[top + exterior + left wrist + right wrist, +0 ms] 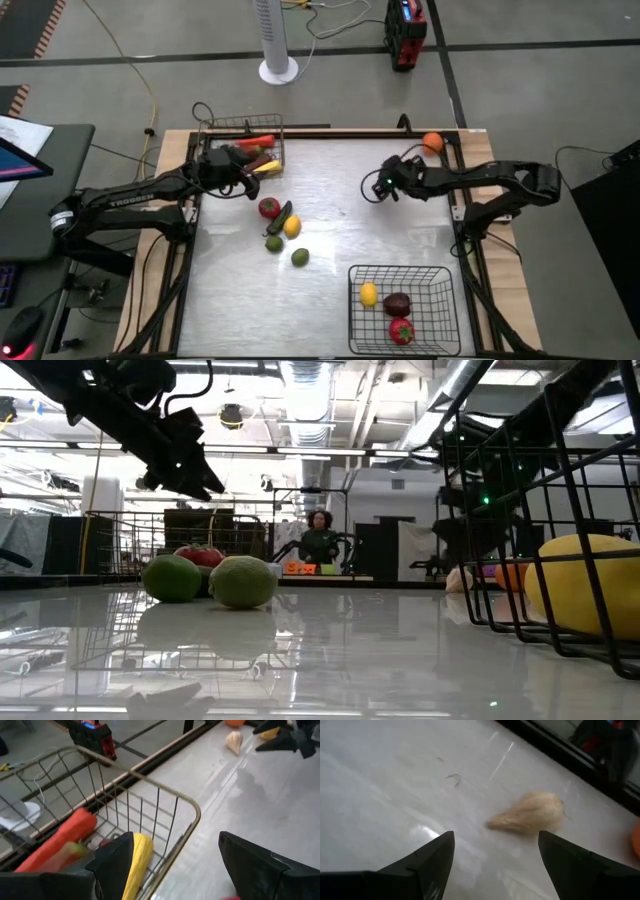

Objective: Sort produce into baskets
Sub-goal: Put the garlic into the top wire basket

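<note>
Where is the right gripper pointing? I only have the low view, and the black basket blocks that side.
Observer: The right gripper is over the far right part of the table, open, with a pale garlic-like piece lying just ahead of it.
Operator: Is anything already in the black basket besides the yellow piece I see?
Observer: Yes, the black basket holds a lemon, a dark maroon piece and a red one.
Operator: And the left gripper?
Observer: The left gripper is open at the corner of the silver basket, which holds a carrot and a yellow piece.
</note>
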`<state>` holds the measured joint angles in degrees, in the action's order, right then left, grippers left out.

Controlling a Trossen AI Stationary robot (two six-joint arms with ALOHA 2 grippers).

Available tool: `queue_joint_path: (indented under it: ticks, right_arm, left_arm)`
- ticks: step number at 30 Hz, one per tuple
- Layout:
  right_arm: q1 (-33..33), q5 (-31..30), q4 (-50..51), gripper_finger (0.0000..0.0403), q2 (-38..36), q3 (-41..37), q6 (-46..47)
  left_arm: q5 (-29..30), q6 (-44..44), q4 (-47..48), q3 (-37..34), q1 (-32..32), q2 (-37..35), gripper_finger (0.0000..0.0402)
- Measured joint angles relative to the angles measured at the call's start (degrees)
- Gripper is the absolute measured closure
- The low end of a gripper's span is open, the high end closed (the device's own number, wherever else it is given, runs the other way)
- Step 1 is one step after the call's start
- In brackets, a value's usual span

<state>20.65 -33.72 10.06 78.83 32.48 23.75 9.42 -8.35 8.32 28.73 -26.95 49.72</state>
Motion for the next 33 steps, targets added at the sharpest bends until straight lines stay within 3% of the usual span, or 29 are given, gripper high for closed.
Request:
queue_joint_path:
  ticks: [6, 11, 24, 33]
  right_arm:
    - [0.12, -5.25, -13.24, 0.0086, -4.27, -8.9, 4.87]
    - [0.56, -5.72, -20.84, 0.0086, -4.39, -11.36, 6.26]
    - [7.67, -6.84, -26.43, 0.0086, 1.92, -11.33, 8.24]
    - [9.21, -1.92, -37.9, 0.0086, 9.55, -11.32, 7.47]
  left_arm:
    - [-0.05, -1.59, -0.52, -0.02, 0.03, -1.3, 0.012]
    - [-0.19, -1.91, -0.8, 0.0, 0.03, -1.54, 0.012]
    - [-1.11, -1.68, -0.96, 0.0, 0.34, -1.52, 0.012]
    - [-1.24, -1.67, -1.21, 0.0, 0.51, -1.54, 0.012]
